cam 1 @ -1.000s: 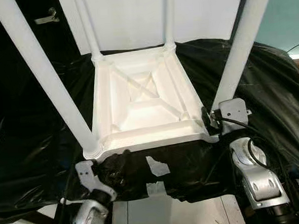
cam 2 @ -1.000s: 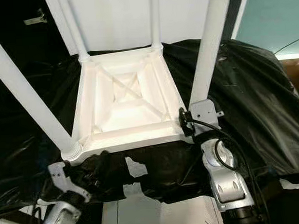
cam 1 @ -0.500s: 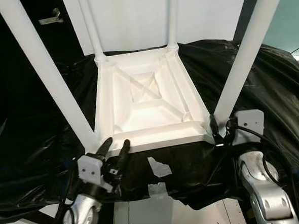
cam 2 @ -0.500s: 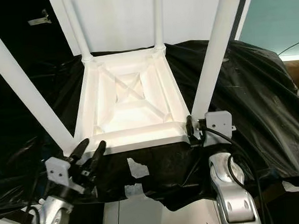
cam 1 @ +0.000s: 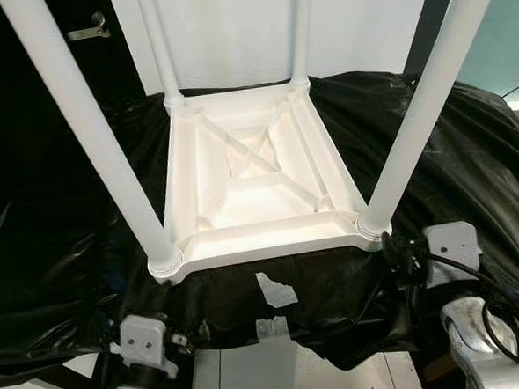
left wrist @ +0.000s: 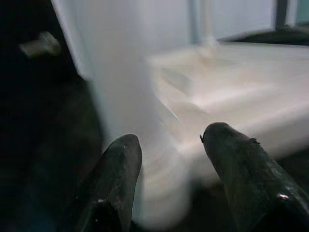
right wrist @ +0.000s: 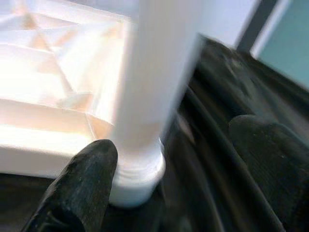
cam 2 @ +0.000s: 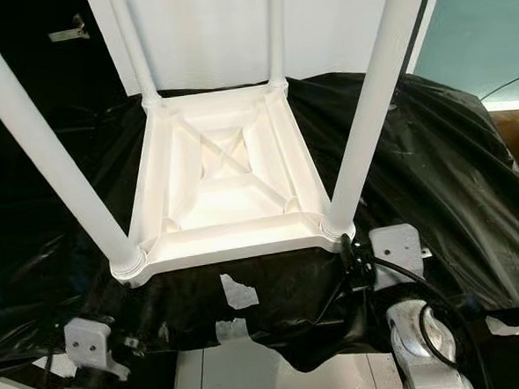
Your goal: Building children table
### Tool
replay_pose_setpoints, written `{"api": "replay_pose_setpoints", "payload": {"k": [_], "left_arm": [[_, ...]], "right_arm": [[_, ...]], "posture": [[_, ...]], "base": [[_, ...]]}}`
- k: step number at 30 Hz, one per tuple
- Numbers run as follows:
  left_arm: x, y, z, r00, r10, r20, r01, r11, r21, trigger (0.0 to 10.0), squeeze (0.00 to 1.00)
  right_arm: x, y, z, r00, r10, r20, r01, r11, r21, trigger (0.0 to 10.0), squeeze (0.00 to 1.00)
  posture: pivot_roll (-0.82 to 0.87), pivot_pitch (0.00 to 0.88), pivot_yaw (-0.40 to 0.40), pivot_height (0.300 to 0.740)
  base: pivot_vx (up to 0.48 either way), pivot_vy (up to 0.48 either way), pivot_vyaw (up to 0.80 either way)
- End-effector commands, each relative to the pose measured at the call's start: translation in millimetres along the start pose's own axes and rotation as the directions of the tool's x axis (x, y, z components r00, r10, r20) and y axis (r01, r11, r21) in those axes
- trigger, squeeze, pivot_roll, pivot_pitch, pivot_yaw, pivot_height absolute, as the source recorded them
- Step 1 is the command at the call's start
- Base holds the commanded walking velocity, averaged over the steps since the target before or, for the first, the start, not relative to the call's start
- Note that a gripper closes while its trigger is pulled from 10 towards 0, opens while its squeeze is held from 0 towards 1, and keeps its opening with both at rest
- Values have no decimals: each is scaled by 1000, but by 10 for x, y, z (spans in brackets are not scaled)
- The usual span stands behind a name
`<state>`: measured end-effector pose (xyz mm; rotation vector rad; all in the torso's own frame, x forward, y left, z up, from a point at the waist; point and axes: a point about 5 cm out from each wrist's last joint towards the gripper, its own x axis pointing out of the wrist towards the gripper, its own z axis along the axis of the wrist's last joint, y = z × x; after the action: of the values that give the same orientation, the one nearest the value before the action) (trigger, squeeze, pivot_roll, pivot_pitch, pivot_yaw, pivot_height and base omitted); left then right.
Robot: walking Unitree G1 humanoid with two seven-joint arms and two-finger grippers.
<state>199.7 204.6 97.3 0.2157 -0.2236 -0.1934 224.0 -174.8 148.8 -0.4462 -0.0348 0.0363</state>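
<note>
A white children's table (cam 1: 258,172) lies upside down on a black plastic sheet (cam 1: 469,155), its four legs standing up. The near left leg (cam 1: 88,134) and near right leg (cam 1: 421,105) sit in their corner sockets. My left gripper (left wrist: 169,140) is open, just short of the near left leg's base (left wrist: 159,193), not touching it. My right gripper (right wrist: 176,135) is open too, with the near right leg's base (right wrist: 140,169) ahead between its fingers. In the eye views it sits just right of that corner (cam 1: 395,257).
Pieces of white tape (cam 1: 274,291) stick to the sheet's front edge. A white panel (cam 1: 232,29) stands behind the table, with a metal handle (cam 1: 86,30) on the dark wall to the left. White floor (cam 1: 253,371) lies below the sheet's front edge.
Both grippers have drawn back and down from the near leg bases. The left one, raised beside the left corner half a second ago, now sits lower. The table has not moved.
</note>
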Motion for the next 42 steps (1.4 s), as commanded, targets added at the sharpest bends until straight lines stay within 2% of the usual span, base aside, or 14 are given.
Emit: {"api": "replay_pose_setpoints", "payload": {"k": [1, 4, 5, 7, 10, 11, 13, 15, 23, 28, 31, 34, 36, 42], "left_arm": [[-42, 255, -8, 919, 394, -3, -394, 918, 38, 10000, 51], [-17, 333, 39, 906, 423, 18, -423, 904, 63, 10000, 51], [-44, 342, 37, 905, 426, 15, -426, 902, 70, 10000, 1000], [-80, 350, 35, 899, 437, 11, -436, 897, 75, 10000, 1000], [-76, 342, 46, 892, 451, 15, -450, 889, 83, 10000, 933], [-68, 338, 49, 891, 454, 18, -454, 887, 87, 10000, 741], [-37, 334, 52, 888, 459, 23, -459, 884, 88, 10000, 741], [108, 314, 65, 886, 463, 42, -465, 883, 65, 10000, 522], [495, 206, 195, 908, 404, 113, -394, 913, -105, 10000, 314], [640, -28, 211, 952, 288, 108, -262, 944, -203, 10000, 125], [675, -95, 198, 959, 267, 97, -240, 944, -224, 6157, 0], [709, -142, 196, 961, 258, 94, -231, 945, -231, 6196, 0], [744, -176, 200, 964, 247, 95, -219, 946, -238, 10000, 0], [787, -207, 233, 968, 229, 104, -202, 955, -218, 10000, 0]], "right_arm": [[30, 49, -30, 999, 50, -12, -50, 998, -36, 10000, 0], [59, 75, -26, 996, 83, -13, -84, 995, -60, 10000, 0], [67, 103, -44, 993, 116, -20, -117, 991, -61, 10000, 0], [76, 146, -77, 985, 166, -34, -168, 984, -61, 10000, 0], [81, 183, -106, 979, 199, -45, -202, 977, -63, 10000, 0], [83, 193, -114, 977, 208, -48, -210, 976, -63, 10000, 0], [97, 221, -120, 973, 226, -49, -229, 971, -66, 10000, 0], [150, 304, -129, 957, 287, -51, -290, 953, -88, 10000, 0], [274, 407, -198, 928, 365, -77, -373, 914, -162, 10000, 0], [306, 539, -261, 888, 448, -99, -454, 825, -336, 10000, 0], [298, 600, -272, 864, 491, -110, -489, 769, -411, 10000, 0], [293, 654, -273, 850, 516, -112, -505, 734, -455, 10000, 0], [290, 700, -255, 844, 526, -103, -512, 734, -447, 10000, 0], [301, 645, -230, 879, 470, -81, -464, 803, -374, 10000, 0]], "posture": [[43, 0, -29, 740], [43, 0, -29, 740], [62, 0, -44, 740], [70, 0, -47, 740], [82, 0, -51, 740], [82, 0, -51, 740], [89, 0, -53, 740], [98, 0, -55, 740], [101, 0, -55, 740], [89, 0, -46, 740], [90, 0, -48, 740], [93, 0, -49, 740], [98, 0, -51, 740], [101, 0, -51, 740]], "base": [[0, 0, 0], [0, 0, 0], [0, 0, 0], [0, 0, 0], [0, 0, 0], [0, 0, 0], [0, 0, 0], [0, 0, 0], [0, 0, 0], [0, 0, 0], [0, 0, 0], [0, 0, 0], [0, 0, 0], [0, 0, 0]]}}
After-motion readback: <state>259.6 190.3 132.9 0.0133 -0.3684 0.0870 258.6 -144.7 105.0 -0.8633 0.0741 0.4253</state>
